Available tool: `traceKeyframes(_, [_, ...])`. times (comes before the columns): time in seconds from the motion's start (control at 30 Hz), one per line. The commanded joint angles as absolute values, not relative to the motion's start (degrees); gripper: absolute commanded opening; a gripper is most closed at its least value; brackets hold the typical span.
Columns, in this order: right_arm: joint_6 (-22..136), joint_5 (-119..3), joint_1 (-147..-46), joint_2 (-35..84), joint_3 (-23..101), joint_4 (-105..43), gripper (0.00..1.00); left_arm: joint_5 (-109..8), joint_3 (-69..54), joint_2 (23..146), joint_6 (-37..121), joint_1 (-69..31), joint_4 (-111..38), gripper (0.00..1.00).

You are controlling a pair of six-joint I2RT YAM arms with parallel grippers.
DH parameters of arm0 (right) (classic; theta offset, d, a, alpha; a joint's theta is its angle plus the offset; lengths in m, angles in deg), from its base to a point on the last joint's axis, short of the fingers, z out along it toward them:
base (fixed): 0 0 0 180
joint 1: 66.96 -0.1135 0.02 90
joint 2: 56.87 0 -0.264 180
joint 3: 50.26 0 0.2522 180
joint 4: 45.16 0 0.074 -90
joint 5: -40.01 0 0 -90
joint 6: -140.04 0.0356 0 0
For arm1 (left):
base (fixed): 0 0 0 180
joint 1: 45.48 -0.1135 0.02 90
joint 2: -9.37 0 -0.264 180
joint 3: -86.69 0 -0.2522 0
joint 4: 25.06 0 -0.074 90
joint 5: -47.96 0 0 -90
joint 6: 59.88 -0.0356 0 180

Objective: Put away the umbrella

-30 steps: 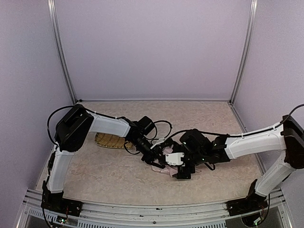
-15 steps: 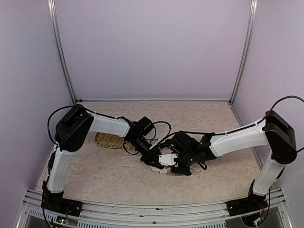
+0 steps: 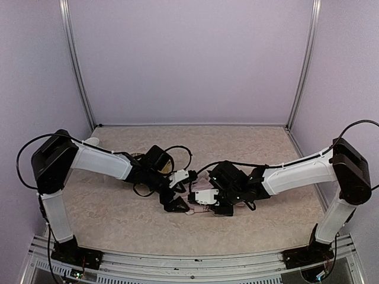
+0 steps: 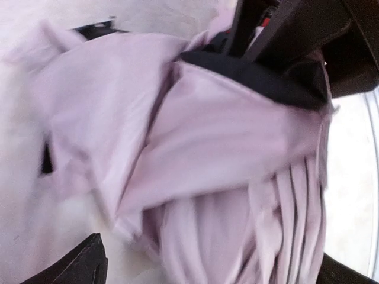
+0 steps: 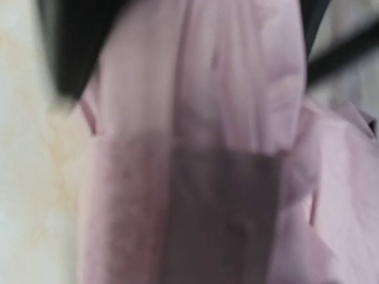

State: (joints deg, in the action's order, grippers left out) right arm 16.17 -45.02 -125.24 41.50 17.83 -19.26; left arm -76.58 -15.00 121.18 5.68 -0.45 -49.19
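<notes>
Looking from above, one umbrella [image 4: 225, 136] is mostly hidden between two grippers; wrist views show its pink folds: left gripper [image 3: 177, 190] spread open, right gripper [image 3: 200, 196] clamping them.

— Where is the top camera sitting?
— It's looking down from high behind the near edge of the table [image 3: 118, 219], taking in the whole surface.
— And the wrists?
— Both are staring point-blank at the umbrella [image 4: 225, 148], blurring; the overhead is showing that same spot mid-table.
</notes>
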Motion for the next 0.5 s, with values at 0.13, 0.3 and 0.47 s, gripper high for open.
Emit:
traceKeyframes(0.13, [18.5,-50.4,-122.1,33.1,14.8,-18.0,0.0,-51.1,-35.0,92.8,14.2,-1.9,-10.5,0.99])
traceKeyframes(0.3, [19.7,-55.0,-119.0,27.6,15.4,-21.1,0.0,-57.9,-48.9,85.7,24.3,-3.2,21.1,0.99])
traceKeyframes(0.47, [23.8,-62.7,-111.9,20.3,16.6,-24.5,0.0,-74.5,-49.3,87.5,25.1,-3.5,23.5,0.73])
